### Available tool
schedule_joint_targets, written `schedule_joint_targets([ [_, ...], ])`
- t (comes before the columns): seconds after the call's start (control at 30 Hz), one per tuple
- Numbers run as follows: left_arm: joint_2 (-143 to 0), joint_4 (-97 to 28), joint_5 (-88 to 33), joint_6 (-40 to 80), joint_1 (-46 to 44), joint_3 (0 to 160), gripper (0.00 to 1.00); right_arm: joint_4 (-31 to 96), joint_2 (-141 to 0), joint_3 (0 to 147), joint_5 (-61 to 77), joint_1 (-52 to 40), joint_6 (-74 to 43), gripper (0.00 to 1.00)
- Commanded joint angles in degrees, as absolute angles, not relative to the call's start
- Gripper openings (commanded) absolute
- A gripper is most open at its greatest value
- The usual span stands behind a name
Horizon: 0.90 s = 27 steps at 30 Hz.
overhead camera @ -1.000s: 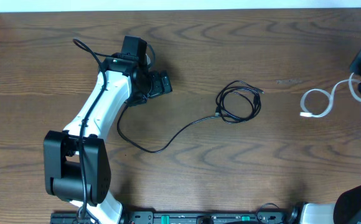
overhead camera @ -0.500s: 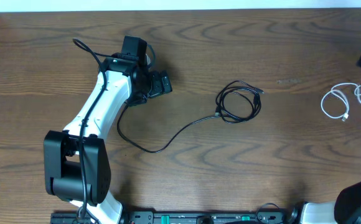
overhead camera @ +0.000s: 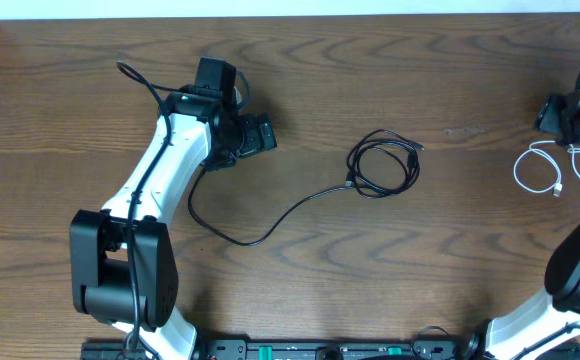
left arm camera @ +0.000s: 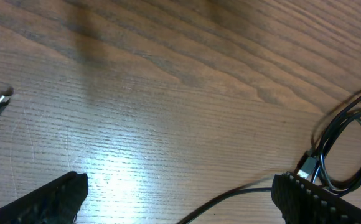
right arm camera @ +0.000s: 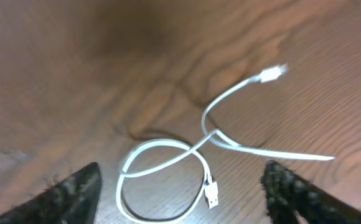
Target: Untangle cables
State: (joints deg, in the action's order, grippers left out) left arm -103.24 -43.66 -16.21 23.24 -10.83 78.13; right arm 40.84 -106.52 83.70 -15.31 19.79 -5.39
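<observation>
The tabletop [overhead camera: 370, 260] is dark brown wood-grain laminate, with the grain running left to right. A white strip [overhead camera: 290, 7] borders its far edge. A black rail [overhead camera: 320, 350] runs along the near edge. The left wrist view shows a soft patch of overhead light reflected on the surface.
</observation>
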Motion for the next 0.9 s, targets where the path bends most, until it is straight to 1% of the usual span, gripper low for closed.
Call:
schedule_joint_targets([
  [0.0, -103.3, -43.9, -15.8, 22.5, -10.8, 77.6, 0.98, 43.0, -109.0, 84.6, -11.6, 21.1, -5.5, 0.82],
  [0.1, -103.3, -43.9, -15.8, 22.5, -10.8, 77.6, 0.98, 45.4, -110.8, 84.6, -5.5, 21.8, -5.5, 0.82],
  [0.2, -103.3, -43.9, -15.8, 22.5, -10.8, 77.6, 0.98, 45.9, -112.2, 84.6, -3.8, 22.2, -5.5, 0.82],
  [0.3, -103.3, -43.9, -15.8, 22.5, -10.8, 77.6, 0.98, 46.5, -112.6, 84.6, 1.6, 22.1, -4.4, 0.80],
  [0.37, -103.3, -43.9, -15.8, 22.5, -10.8, 77.6, 0.98, 46.1, -112.4, 84.7, 9.2, 22.0, 0.0, 0.74],
  [0.43, -103.3, -43.9, -15.8, 22.5, -10.8, 77.6, 0.98, 45.2, -111.8, 84.9, 14.0, 22.0, 3.4, 0.59],
  [0.47, -103.3, -43.9, -15.8, 22.5, -10.8, 77.6, 0.98, 45.0, -111.2, 85.5, 14.0, 22.1, 3.5, 0.58],
  [0.5, -103.3, -43.9, -15.8, 22.5, -10.8, 77.6, 0.98, 45.0, -110.3, 86.8, 12.9, 22.3, 3.5, 0.58],
  [0.53, -103.3, -43.9, -15.8, 22.5, -10.8, 77.6, 0.98, 45.0, -109.8, 87.9, 11.9, 22.5, 3.5, 0.60],
  [0.6, -103.3, -43.9, -15.8, 22.5, -10.8, 77.6, 0.98, 45.0, -109.3, 89.9, 9.8, 23.0, 3.5, 0.68],
  [0.73, -103.3, -43.9, -15.8, 22.5, -10.8, 77.6, 0.98, 44.3, -109.2, 92.1, 2.2, 24.8, 3.4, 0.77],
  [0.8, -103.3, -43.9, -15.8, 22.5, -10.8, 77.6, 0.98, 43.9, -109.2, 92.1, 0.1, 26.1, 3.3, 0.81],
  [0.87, -103.3, -43.9, -15.8, 22.5, -10.8, 77.6, 0.98, 44.3, -109.4, 92.1, -0.7, 27.7, 3.2, 0.81],
])
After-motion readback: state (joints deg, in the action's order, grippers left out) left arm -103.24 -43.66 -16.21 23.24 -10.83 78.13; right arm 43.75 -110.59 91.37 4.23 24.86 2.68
